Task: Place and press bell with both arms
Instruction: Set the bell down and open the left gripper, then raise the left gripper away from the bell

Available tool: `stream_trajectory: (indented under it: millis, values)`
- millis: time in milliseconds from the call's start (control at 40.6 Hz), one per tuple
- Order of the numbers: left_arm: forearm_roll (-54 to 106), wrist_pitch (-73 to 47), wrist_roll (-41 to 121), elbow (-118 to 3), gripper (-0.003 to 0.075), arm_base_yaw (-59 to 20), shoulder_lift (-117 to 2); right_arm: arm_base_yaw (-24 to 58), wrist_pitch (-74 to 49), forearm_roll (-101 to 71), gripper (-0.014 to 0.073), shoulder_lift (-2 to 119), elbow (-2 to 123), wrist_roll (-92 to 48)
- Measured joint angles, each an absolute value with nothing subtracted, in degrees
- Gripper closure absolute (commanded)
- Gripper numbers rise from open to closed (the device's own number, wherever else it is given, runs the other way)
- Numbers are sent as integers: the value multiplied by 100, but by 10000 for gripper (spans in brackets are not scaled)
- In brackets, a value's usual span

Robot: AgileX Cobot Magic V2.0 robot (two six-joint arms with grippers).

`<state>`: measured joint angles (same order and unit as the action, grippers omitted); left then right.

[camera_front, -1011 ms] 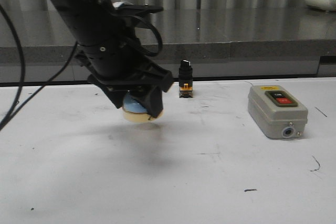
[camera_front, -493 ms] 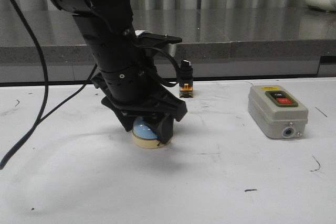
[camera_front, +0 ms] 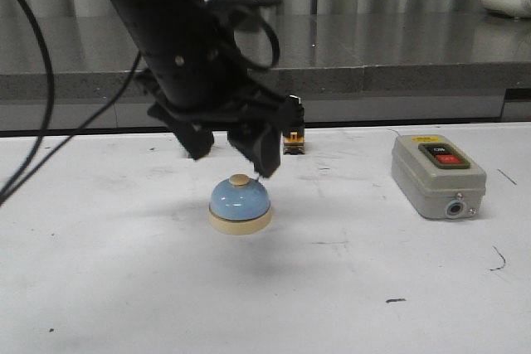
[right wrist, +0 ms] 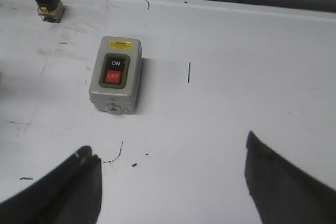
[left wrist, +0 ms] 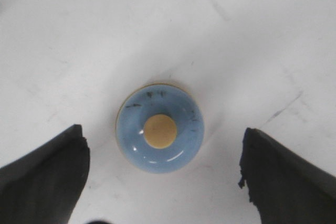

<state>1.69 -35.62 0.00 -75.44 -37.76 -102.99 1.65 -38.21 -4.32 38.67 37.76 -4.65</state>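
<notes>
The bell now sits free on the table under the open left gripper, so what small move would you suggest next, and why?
Probably lift the left gripper clear: its fingers are open and above the bell, which stands upright on the table, leaving the button exposed for a press.

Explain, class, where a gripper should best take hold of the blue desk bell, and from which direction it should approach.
Grip the bell low on the dome, just above its cream base, coming straight down from above. It sits upright on the table, round with no handle, so fingers closing on opposite sides should centre it. The left gripper hangs open directly over it. Avoid the top button, which would likely ring it.
</notes>
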Motion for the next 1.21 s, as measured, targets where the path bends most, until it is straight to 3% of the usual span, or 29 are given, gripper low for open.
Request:
stream_trajectory:
  millis: [247,764,1208]
  values:
    - [187,-3275,-60,-6451,153,-3715,-8433,165,-3821,-432,14,3867,3776,-465]
    - [266,-3390,-180,-4254,153,-2809,-4789,165,-3821,-432,14,3867,3776,-465]
    - [275,-3569,-180,-3940,153,-2786,-4053,165,-3809,-432,14,3867,3776,-465]
